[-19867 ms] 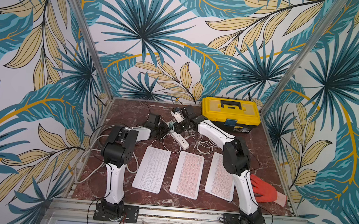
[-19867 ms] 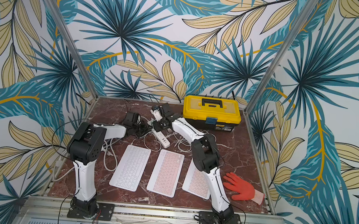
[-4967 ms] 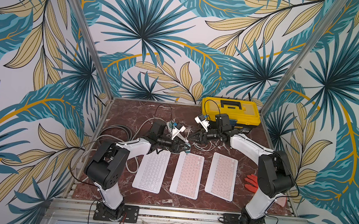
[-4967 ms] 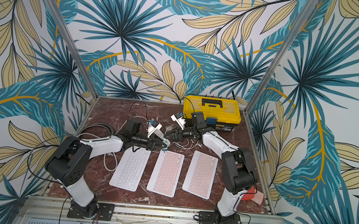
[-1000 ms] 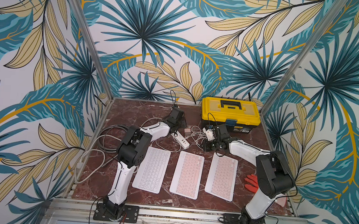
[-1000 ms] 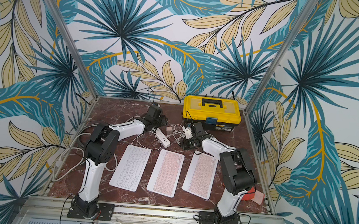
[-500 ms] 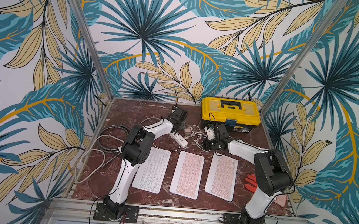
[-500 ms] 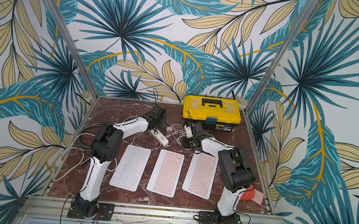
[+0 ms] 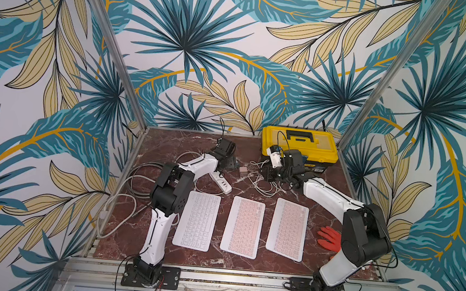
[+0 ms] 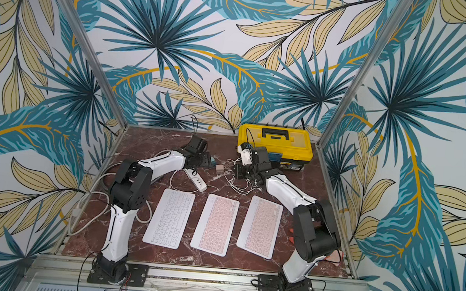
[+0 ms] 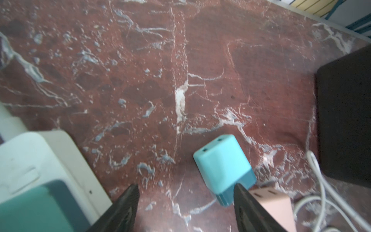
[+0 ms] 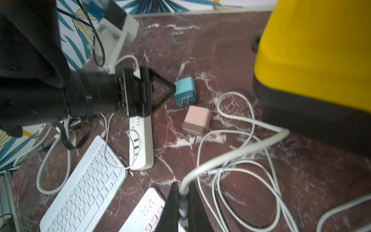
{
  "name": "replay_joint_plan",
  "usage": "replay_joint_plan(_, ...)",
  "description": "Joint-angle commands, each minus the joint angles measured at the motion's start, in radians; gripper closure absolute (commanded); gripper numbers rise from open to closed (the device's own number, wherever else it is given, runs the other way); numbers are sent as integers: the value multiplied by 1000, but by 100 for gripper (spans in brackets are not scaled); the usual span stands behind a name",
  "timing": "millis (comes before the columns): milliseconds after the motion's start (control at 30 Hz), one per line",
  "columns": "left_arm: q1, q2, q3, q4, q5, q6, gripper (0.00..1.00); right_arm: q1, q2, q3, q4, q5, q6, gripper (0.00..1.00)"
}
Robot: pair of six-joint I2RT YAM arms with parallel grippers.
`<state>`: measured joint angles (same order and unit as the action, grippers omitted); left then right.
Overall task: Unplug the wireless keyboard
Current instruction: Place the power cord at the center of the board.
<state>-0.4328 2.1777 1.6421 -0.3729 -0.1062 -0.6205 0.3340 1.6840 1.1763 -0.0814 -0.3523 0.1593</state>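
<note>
The yellow toolbox (image 9: pixel 299 146) is sitting at the tabletop's (image 9: pixel 168 146) back right corner. Three keyboards (image 9: pixel 243 230) are lying side by side along the front edge. Behind them, the right gripper (image 12: pixel 182 188) is pinching a white cable (image 12: pixel 230 155) tight, while the left gripper (image 11: pixel 184 211) is standing spread wide, the teal charger (image 11: pixel 222 166) lying against one finger.
</note>
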Motion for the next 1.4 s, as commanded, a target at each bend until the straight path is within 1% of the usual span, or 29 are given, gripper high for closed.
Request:
replay_joint_plan(0,10,-69,-19,-55,40,8,23,0,-3,54,-35,-21,-29,89)
replay_joint_plan(33,8,-82,-19,-55,77,15,23,0,-8,67,-34,-22,-29,89)
replay_joint_plan(167,8,-124,-21,-51,142,32,23,0,-47,118,-48,-27,-29,90)
replay_joint_plan(300,8,-140,-22,-48,223,39,23,-1,-102,148,-72,3,-54,90)
replay_joint_plan(400,0,-144,-28,-43,276,40,23,-2,-119,175,-126,4,-72,90)
replay_joint_plan(467,-6,-145,-34,-36,309,33,25,-1,-128,174,-173,2,-81,90)
replay_joint_plan(600,-22,-143,-59,-11,386,-2,27,-4,-170,129,-165,16,-76,90)
replay_joint_plan(767,-61,-112,-87,-11,420,-60,31,-9,-209,101,-174,45,-85,90)
replay_joint_plan(867,-89,-75,-85,-11,441,-94,32,-25,-231,80,-175,83,-77,90)
replay_joint_plan(933,-108,-51,-78,-11,450,-115,34,-41,-244,57,-162,85,-70,90)
replay_joint_plan(1100,-136,-22,-83,-12,446,-149,42,-68,-256,21,-155,88,-64,90)
replay_joint_plan(1200,-145,-17,-99,-11,435,-158,43,-85,-260,3,-146,80,-53,90)
replay_joint_plan(1367,-148,9,-98,9,427,-177,41,-90,-250,-9,-146,44,-49,90)
